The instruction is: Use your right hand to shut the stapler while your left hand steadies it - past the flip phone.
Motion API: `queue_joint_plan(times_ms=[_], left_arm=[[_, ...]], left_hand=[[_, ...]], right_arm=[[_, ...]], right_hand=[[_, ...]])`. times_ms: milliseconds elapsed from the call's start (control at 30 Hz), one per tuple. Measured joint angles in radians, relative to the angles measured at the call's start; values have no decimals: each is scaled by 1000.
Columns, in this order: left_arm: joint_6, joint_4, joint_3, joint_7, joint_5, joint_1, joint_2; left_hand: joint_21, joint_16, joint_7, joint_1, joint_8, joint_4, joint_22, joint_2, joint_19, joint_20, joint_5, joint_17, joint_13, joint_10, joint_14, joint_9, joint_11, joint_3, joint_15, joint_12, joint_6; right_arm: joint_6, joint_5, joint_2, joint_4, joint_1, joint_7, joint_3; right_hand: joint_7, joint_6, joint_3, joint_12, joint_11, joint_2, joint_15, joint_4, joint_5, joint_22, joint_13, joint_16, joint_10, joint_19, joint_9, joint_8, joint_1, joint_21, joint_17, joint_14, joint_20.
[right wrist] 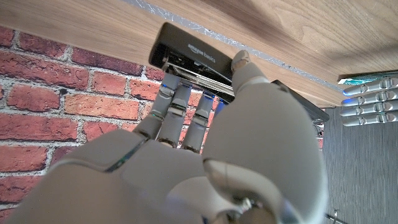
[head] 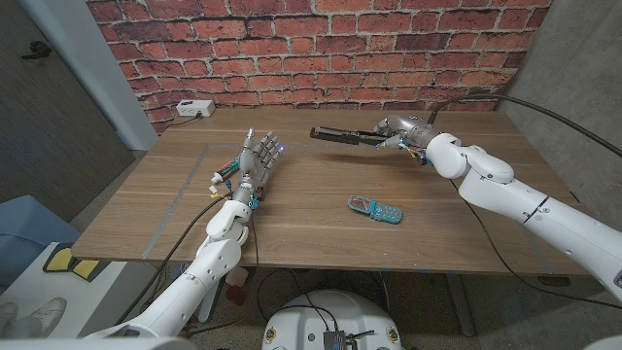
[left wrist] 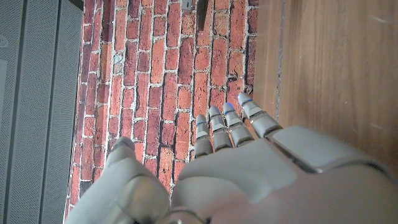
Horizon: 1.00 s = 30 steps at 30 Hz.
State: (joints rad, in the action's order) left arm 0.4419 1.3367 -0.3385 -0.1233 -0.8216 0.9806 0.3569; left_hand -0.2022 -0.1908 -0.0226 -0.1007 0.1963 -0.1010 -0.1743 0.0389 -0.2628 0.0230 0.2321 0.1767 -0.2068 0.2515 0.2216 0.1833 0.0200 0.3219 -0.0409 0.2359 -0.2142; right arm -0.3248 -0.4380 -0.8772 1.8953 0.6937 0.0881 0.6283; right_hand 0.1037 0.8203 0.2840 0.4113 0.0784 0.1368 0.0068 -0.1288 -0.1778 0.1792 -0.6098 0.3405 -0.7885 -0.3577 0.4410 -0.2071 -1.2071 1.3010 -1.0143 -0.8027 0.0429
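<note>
Right hand (head: pixel 400 132) grips stapler (head: pixel 340 135), upper centre of head view, lifted off tabletop (head: pixel 311 238); whether it is shut, unclear. Left hand (head: pixel 257 160), left of centre, fingers spread, empty, steadying not begun.

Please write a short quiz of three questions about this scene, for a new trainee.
1. True or false: the right hand holds the stapler.
2. The left hand is: A) holding nothing, fingers extended; B) steadying the stapler; C) gripping the flip phone.
3. Fill in: the flip phone lies on the table, ____ the robot than the stapler.

Key: 1 true; 2 A; 3 nearer to.
</note>
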Motion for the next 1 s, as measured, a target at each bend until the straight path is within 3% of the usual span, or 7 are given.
queue_joint_plan(times_ms=[333,567,700,867,933,1000], left_arm=[[16,26,-2,-1,9,14,9],[32,44,-2,20,34,22,18],[38,55,-3,29,52,26,29],[40,65,-6,37,71,30,41],[40,73,-10,42,84,32,51],[41,77,-11,46,92,34,55]], left_hand=[[0,0,-7,-10,0,-6,0,-9,0,0,0,0,0,0,0,0,0,6,0,0,-7],[0,0,-22,-75,8,-34,1,-40,-4,-3,-13,0,0,23,11,-2,12,34,0,0,-39],[0,0,-47,-147,-1,-63,2,-42,-20,31,-25,0,0,17,11,-2,18,64,0,-4,-14],[0,6,-67,-232,-12,-79,1,-24,-52,86,-40,0,0,-12,-4,-1,17,79,0,-15,36],[-4,6,-72,-259,-12,-83,-1,-17,-68,94,-44,0,-3,-23,-6,1,10,83,2,-22,58],[-13,4,-70,-289,-12,-82,-1,-12,-96,84,-46,0,-7,-27,9,1,5,88,1,-23,75]], right_arm=[[-16,-2,-17,32,9,9,-13],[-23,-10,-25,53,10,23,-16],[-25,-14,-30,65,10,32,-17],[-27,-18,-33,78,7,43,-18],[-28,-22,-36,87,5,51,-19],[-29,-24,-37,91,3,57,-19]], right_hand=[[0,0,0,0,-2,-1,0,0,-4,0,0,-2,-2,0,1,0,1,5,-3,-7,0],[0,0,0,0,-1,-1,0,0,-4,0,1,-4,-1,0,1,0,1,5,-3,-7,0],[0,0,0,3,-1,-1,0,0,-4,0,1,-4,-1,0,1,0,1,4,-3,-7,0],[0,0,0,7,-1,-1,2,0,-4,0,1,-6,-1,0,1,0,1,4,-7,-9,0],[0,0,0,7,-1,-1,2,0,-4,0,1,-7,-1,0,1,0,1,7,-7,-9,0],[0,0,0,7,-1,-1,2,0,-3,0,1,-7,-1,0,2,0,1,8,-7,-9,0]])
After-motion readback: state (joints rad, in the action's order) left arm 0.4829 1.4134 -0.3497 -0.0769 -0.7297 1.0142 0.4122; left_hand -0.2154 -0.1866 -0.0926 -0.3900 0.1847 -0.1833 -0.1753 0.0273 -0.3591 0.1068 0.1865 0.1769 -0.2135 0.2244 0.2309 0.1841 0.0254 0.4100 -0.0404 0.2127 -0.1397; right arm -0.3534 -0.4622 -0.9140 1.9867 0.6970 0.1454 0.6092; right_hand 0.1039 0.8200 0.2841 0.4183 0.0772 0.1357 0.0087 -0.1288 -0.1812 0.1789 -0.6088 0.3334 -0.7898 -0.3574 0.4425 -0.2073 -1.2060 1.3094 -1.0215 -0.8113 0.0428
